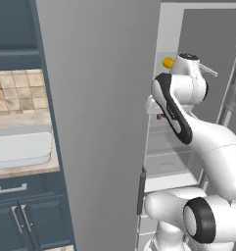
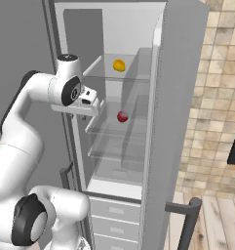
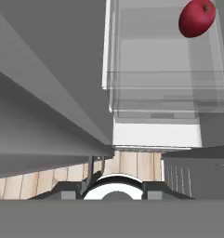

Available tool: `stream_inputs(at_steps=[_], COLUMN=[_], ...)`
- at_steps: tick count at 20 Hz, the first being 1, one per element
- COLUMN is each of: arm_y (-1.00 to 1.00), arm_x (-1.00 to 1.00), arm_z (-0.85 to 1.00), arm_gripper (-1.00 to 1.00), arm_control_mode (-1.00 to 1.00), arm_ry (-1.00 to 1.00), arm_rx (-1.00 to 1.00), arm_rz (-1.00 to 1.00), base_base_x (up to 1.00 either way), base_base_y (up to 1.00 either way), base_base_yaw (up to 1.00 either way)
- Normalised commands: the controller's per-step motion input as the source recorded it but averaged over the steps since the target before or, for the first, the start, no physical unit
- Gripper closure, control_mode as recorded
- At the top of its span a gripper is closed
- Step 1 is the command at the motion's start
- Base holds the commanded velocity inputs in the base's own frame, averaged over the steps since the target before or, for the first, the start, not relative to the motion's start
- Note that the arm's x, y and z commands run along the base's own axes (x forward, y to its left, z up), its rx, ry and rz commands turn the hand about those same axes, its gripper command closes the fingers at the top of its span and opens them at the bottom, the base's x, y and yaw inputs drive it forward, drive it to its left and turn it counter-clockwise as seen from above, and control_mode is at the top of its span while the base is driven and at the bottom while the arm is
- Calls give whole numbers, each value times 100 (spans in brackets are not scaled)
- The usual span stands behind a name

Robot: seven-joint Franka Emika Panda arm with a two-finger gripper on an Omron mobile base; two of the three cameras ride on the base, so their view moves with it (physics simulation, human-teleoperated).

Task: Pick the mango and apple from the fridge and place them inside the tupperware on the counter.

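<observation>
Gripper sits at the fridge opening, level with the apple's shelf; I can't tell how wide its jaws stand. I see the apple farther inside, the mango one shelf higher.

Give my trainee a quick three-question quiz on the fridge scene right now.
1. True or false: the mango sits on a higher fridge shelf than the apple.
2. Where is the tub? A) inside the fridge B) on the counter C) on the floor
3. Fill in: the fridge door is ____.

Key: 1 true. 2 B. 3 open.
</observation>
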Motion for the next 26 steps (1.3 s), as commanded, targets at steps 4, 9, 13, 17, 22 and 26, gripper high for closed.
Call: stream_inputs(at_steps=[4, 9, 13, 17, 22, 26], arm_y=[-14, -26, -39, -47, -39, -20], arm_x=[-19, -25, -39, -36, -22, -7], arm_z=[0, 0, 0, 0, 4, 16], arm_gripper=[-100, -100, -100, -100, -100, -100], arm_control_mode=[-100, -100, -100, -100, -100, -100], arm_ry=[-2, 0, 0, -6, -24, -22], arm_rx=[0, 0, 1, -2, -15, -7], arm_rz=[0, -1, 0, 0, 0, 2], base_base_x=[0, 0, 0, 0, 0, 0], base_base_y=[0, 0, 0, 0, 0, 0], base_base_yaw=[0, 0, 0, 0, 0, 0])
